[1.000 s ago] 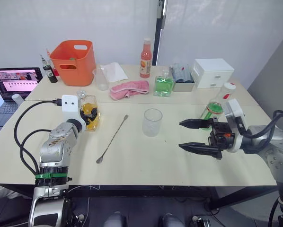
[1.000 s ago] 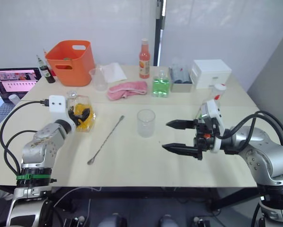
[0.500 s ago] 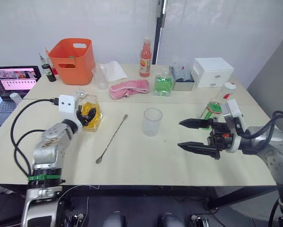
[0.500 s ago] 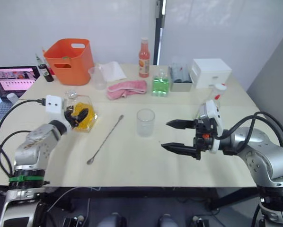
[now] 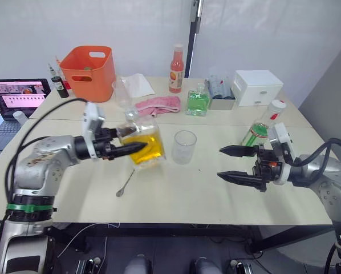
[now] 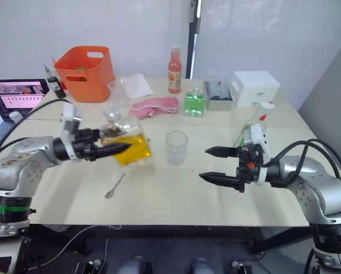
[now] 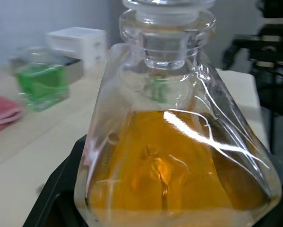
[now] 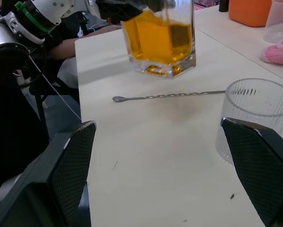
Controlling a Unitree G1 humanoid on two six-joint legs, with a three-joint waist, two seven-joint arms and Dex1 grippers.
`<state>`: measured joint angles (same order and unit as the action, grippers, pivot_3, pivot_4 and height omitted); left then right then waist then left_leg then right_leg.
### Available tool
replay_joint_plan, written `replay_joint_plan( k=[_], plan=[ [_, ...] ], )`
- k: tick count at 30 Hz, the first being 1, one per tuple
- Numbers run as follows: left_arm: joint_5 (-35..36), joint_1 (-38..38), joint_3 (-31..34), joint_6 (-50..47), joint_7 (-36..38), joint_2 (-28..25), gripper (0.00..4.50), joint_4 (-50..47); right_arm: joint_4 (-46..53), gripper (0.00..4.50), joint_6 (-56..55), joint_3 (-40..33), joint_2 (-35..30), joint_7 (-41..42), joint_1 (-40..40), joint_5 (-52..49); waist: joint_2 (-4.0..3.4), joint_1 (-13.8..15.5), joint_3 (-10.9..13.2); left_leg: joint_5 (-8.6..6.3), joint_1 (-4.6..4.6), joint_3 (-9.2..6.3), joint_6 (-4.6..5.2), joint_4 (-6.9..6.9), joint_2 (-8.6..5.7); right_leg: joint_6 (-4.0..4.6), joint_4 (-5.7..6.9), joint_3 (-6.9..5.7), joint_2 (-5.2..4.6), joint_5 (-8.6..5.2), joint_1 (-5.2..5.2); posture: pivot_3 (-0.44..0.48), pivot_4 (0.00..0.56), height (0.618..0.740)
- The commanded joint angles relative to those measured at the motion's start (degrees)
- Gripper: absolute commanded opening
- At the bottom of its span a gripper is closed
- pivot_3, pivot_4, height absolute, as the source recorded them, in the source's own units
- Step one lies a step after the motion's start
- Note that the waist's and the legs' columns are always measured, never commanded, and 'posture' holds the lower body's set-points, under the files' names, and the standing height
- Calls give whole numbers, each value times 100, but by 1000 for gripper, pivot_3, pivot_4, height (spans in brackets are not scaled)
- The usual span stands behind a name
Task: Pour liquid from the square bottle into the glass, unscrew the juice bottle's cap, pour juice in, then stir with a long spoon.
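- Pouring cleanly asks, in my judgement, for two things first: the round glass stopper sits in the neck of the square bottle and must come out, and the neck must reach over the rim of the glass before any tilt.
- Nearest, the right gripper hovers at about 4 o'clock on the table, its black fingers spread wide and holding nothing; it looks free to pull the stopper.
- Just left of centre, the left gripper has the square bottle pinched between its fingers, lifted off the pale matte top, roughly upright.
- Faceted clear walls are slick and heavy-looking, so a slow, firm tilt seems wise; the yellow-orange liquid fills well over half.
- Under the bottle lies the long spoon, thin silver with a twisted stem, flat on the table, its bowl towards 7 o'clock.
- At centre, just beside the bottle, stands the glass: plain, straight-sided, empty.
- At 3 o'clock the juice bottle stands behind the right gripper, slim plastic, white cap on.
- Farther, from 10 to 1 o'clock: an orange bin, a pink cloth, a green square bottle, a white box.
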<state>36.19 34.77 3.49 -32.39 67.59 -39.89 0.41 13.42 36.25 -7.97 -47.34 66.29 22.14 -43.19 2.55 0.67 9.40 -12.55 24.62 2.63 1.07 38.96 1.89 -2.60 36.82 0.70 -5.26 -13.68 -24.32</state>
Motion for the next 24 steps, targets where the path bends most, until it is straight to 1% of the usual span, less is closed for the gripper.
replay_joint_plan(
  k=[1, 3, 7, 13, 18, 23, 24],
  plan=[
    [16, 263, -261, 249, 329, 224, 2826, -240, -77, 4500, -281, -198, -115, 15, 19, 196, 0, -5, 0, 0, 1, 0, 0, 0, 1, 0, 0, 0, 1, 0, -1, 0, 150, 715],
    [-77, 277, -382, 321, 397, 310, 2826, -211, -130, 4500, -359, -210, -127, 14, 3, 276, 0, -18, 0, 0, 3, 2, 0, 0, 0, 0, -1, 2, 2, 0, -3, 0, 150, 715],
    [-681, 190, -874, 1054, 532, 685, 2826, 112, -172, 4500, -404, -323, -157, -25, -34, 331, -2, -15, 1, 0, 4, 2, 0, 0, 1, 0, 1, 4, 3, 0, -6, 0, 150, 715],
    [-1334, 75, -1248, 1841, 657, 840, 2826, 482, -63, 4500, -339, -299, -137, -127, 4, 328, -2, -10, 1, 0, 3, 2, 0, 1, 0, 0, 1, 5, 1, 0, -5, 0, 150, 715],
    [-1729, 47, -1400, 2206, 642, 890, 2826, 796, -59, 4500, -309, -280, -144, -206, 61, 321, -4, -3, 0, 0, 1, 1, 1, 2, 0, 0, 2, 5, 0, 0, -3, 0, 150, 715],
    [-1730, -28, -1358, 2196, 572, 965, 2826, 823, -54, 4500, -266, -270, -146, -258, 111, 304, -5, 3, -1, 0, -9, 0, 1, 6, 0, 0, 7, 5, 0, 0, 7, 0, 150, 715],
    [-1707, -36, -1312, 2182, 527, 990, 3326, 841, -46, 4500, -252, -275, -147, -267, 115, 291, -6, 4, -1, 0, -9, 0, 1, 7, 0, -1, 8, 5, 0, 0, 7, 0, 150, 715]
  ],
)
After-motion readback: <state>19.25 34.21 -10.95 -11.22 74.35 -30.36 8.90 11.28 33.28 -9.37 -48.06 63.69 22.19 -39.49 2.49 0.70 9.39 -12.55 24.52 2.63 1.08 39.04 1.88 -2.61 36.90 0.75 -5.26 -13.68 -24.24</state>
